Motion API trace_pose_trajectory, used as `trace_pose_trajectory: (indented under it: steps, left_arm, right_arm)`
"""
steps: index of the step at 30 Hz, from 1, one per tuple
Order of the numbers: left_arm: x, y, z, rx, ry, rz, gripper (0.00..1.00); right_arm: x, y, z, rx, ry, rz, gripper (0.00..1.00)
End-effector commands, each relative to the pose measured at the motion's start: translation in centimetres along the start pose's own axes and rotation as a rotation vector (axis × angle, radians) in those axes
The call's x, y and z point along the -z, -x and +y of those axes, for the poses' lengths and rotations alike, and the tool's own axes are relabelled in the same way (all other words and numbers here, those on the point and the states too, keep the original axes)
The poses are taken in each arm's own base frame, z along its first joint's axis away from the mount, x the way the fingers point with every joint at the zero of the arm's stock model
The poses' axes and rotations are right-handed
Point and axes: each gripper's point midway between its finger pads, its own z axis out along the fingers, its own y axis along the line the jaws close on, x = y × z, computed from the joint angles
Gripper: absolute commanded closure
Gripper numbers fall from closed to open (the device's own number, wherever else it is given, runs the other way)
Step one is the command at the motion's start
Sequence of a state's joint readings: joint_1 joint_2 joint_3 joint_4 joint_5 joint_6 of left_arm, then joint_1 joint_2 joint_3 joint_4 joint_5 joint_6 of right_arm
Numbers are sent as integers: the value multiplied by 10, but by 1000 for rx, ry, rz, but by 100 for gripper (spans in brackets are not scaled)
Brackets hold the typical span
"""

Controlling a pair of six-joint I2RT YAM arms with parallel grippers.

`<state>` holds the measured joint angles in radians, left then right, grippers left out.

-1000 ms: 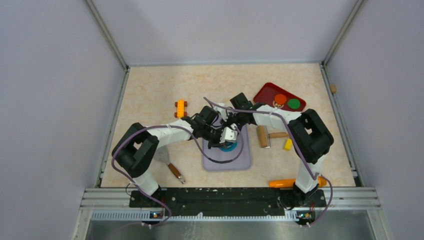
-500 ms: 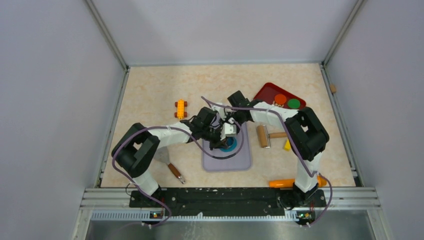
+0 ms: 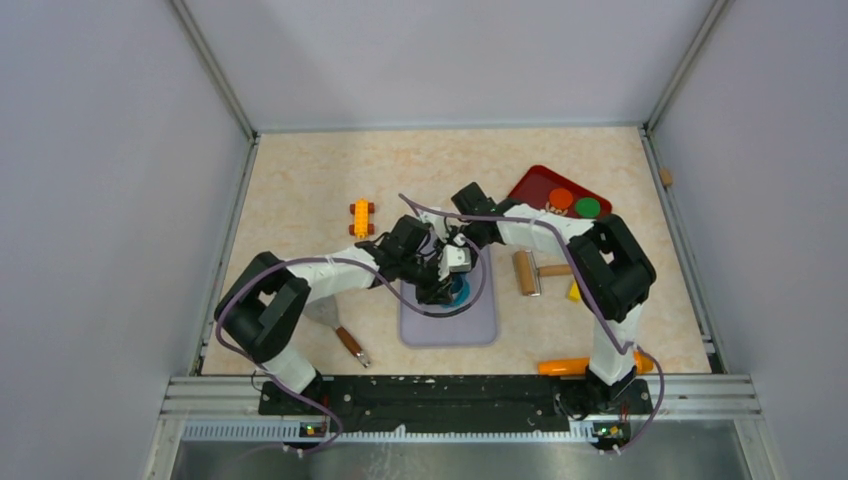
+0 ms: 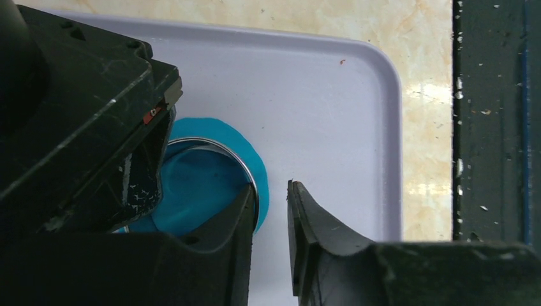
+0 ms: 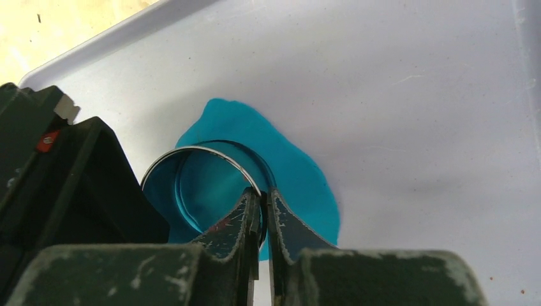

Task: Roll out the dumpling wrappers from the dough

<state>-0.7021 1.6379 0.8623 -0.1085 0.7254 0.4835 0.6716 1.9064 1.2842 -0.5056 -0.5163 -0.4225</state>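
Note:
The dough (image 5: 300, 172) is a flattened teal-blue patch on the lavender mat (image 3: 470, 325). A thin metal ring cutter (image 5: 191, 150) stands on the patch. My right gripper (image 5: 263, 194) is shut on the ring's near wall. My left gripper (image 4: 271, 197) is slightly open with the ring's wall and the dough's edge between its jaws. Its left finger (image 4: 236, 217) lies against the ring (image 4: 245, 169) at the dough's edge (image 4: 261, 191). In the top view both grippers (image 3: 437, 288) (image 3: 452, 262) crowd over the dough (image 3: 460, 292). No separate round wrappers show.
A tan wooden roller (image 3: 525, 272) lies right of the mat. A red tray (image 3: 535, 185) with an orange and a green disc sits at the back right. An orange toy block (image 3: 361, 216), a brown-handled tool (image 3: 345, 340) and an orange piece (image 3: 565, 366) lie around.
Both grippers have shifted a little to the left over the dough and drawn closer together. The mat has slid slightly left with them.

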Motion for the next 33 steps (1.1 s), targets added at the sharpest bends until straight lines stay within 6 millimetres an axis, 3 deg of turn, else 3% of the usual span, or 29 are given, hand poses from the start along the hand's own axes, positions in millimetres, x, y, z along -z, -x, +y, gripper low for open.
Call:
trace_pose_trajectory:
  steps: [1, 6, 10, 14, 18, 21, 25, 33]
  left_arm:
    - [30, 17, 5, 133, 45, -11, 68]
    - [65, 49, 14, 119, 113, -69, 60]
    - [95, 63, 17, 102, 170, -92, 59]
    - [123, 70, 24, 103, 242, -133, 59]
    - [145, 73, 42, 156, 357, -170, 58]
    - [152, 64, 56, 214, 445, -183, 56]
    - [149, 44, 84, 372, 577, -175, 51]
    - [104, 16, 118, 610, 468, -9, 49]
  right_arm:
    - [18, 36, 22, 105, 22, -93, 89]
    - [35, 48, 26, 111, 19, -119, 79]
    - [53, 63, 25, 112, -9, -153, 75]
    - [64, 64, 16, 112, -49, -147, 75]
    - [68, 62, 4, 63, -48, -156, 82]
    - [76, 67, -3, 24, -56, -156, 82]
    - [106, 75, -16, -20, -105, -206, 81]
    - [175, 66, -27, -46, -315, -240, 79]
